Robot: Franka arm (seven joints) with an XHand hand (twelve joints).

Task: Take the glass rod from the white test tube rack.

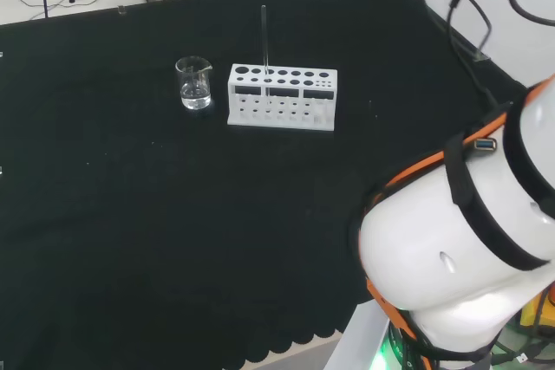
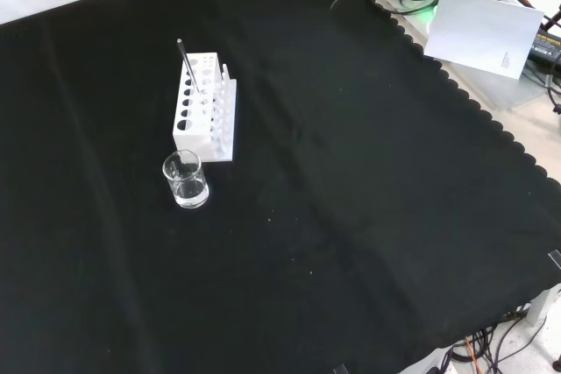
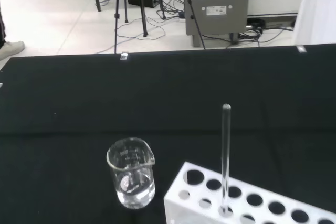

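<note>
Currently the glass rod [image 1: 264, 36] stands upright in a hole near the left end of the white test tube rack [image 1: 282, 97], upper centre of the head view, on the black-clothed table [image 1: 130, 214]. Small glass beaker [image 1: 194, 82] sits just left of the rack, apart from it. White arm link [image 1: 468, 240] fills lower right. Hand state: cannot tell.

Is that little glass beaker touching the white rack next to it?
Apart. In the head view a strip of black cloth shows between the beaker and the end of the white rack; the wrist view shows a gap too.
</note>
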